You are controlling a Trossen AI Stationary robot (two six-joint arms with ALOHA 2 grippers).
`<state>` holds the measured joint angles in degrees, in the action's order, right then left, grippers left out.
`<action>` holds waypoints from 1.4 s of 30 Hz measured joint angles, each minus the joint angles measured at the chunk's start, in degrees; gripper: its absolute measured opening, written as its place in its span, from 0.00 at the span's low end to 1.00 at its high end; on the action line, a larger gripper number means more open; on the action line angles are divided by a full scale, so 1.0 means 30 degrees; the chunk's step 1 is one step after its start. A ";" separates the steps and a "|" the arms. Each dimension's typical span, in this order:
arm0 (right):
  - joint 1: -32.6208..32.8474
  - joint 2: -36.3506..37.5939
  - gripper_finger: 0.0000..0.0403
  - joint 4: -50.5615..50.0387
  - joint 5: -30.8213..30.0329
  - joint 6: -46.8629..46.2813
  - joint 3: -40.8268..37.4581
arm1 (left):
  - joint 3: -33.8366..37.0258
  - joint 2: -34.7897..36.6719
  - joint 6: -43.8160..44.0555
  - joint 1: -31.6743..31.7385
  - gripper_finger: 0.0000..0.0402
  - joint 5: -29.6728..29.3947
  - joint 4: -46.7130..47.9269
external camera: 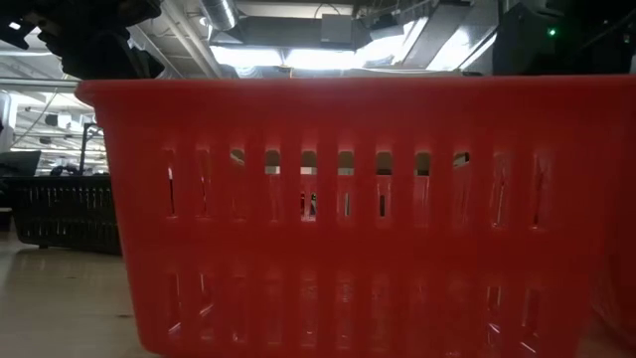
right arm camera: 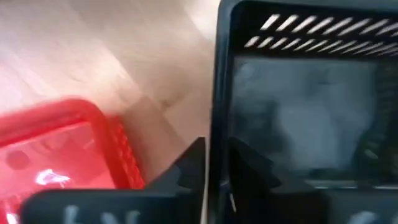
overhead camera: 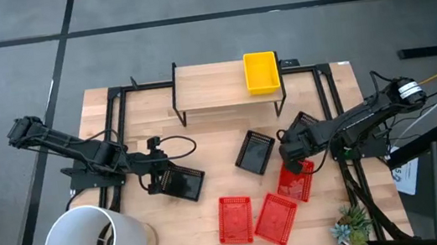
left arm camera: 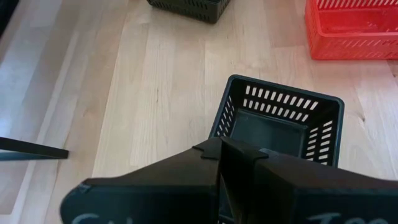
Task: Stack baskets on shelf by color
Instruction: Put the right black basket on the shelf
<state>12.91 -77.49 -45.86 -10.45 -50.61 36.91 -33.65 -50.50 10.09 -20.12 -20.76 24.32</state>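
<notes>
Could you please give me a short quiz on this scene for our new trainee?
1. True or false: a red basket sits on the shelf.
2. How many red baskets are there?
3. What is the left claw above? A) white bucket B) black basket C) plant

Key: 1. False, only a yellow basket is there. 2. Three. 3. B.
</notes>
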 joint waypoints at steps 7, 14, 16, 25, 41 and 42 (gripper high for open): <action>0.0078 -0.0007 0.01 -0.1405 -0.0972 -0.0042 0.1450 | 0.0000 0.0000 -0.0040 0.0000 0.00 0.0000 0.0007; 0.0965 -0.0007 0.00 -0.5422 -0.1959 -0.0505 0.5690 | 0.1601 0.0892 -0.2016 0.0000 0.00 0.0335 -0.0822; 0.1490 -0.0015 0.00 -0.6205 -0.1914 -0.0660 0.7098 | 0.2636 0.1861 -0.1938 0.0000 0.00 0.0769 -0.2458; 0.3190 0.0000 0.00 -0.7063 -0.4418 0.0910 1.3543 | 0.7804 0.7366 -0.3616 0.1286 0.00 0.2058 -0.6862; -0.7761 -0.3556 0.00 0.1680 0.1666 1.8945 1.6972 | 1.0987 1.2167 -0.4095 0.4116 0.00 0.3319 -0.9427; -0.8219 -0.4233 0.00 0.1115 0.1764 1.9765 1.7675 | 1.0987 1.2181 -0.4095 0.4116 0.00 0.3319 -0.9420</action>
<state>-11.75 -90.19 -42.52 -5.16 8.69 89.94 -0.69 -13.96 -2.20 -7.77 -10.81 -3.95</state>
